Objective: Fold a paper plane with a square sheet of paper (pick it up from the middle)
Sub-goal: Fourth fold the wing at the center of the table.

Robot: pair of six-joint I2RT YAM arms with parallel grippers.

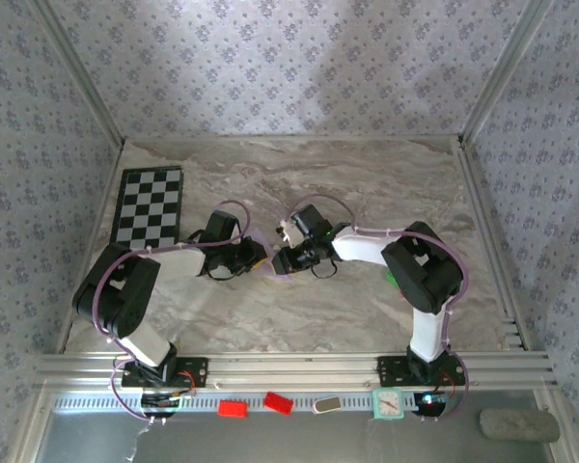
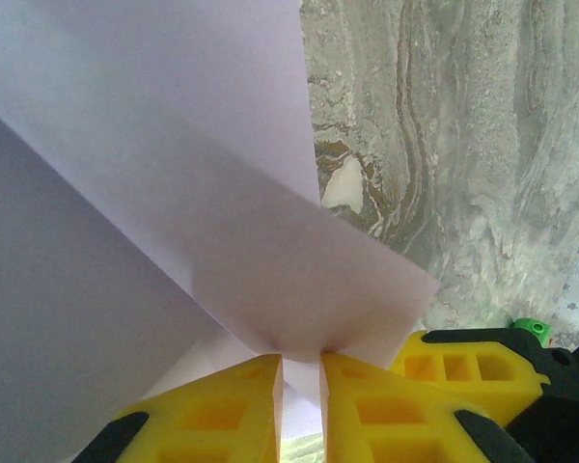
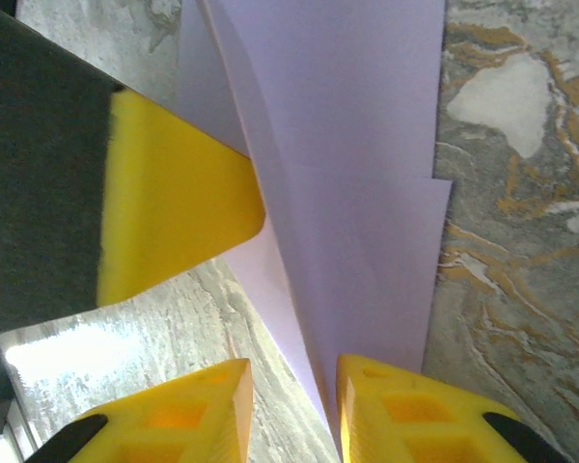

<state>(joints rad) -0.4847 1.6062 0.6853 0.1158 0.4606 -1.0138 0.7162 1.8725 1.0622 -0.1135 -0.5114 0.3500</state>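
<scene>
Mid-fold step, we judge: the paper (image 2: 174, 183) already shows folded layers but isn't a dart yet. It sits just right of the checkerboard (image 1: 150, 204), between both arms. Left gripper (image 2: 301, 371) stands slightly open at a folded edge. Right gripper (image 3: 291, 386) stands spread, paper lying against one finger only, surface (image 3: 521, 193) visible thru the gap. Next move, imo: right gripper must close on the layers w/o skewing them, left keeping the crease lined up.
</scene>
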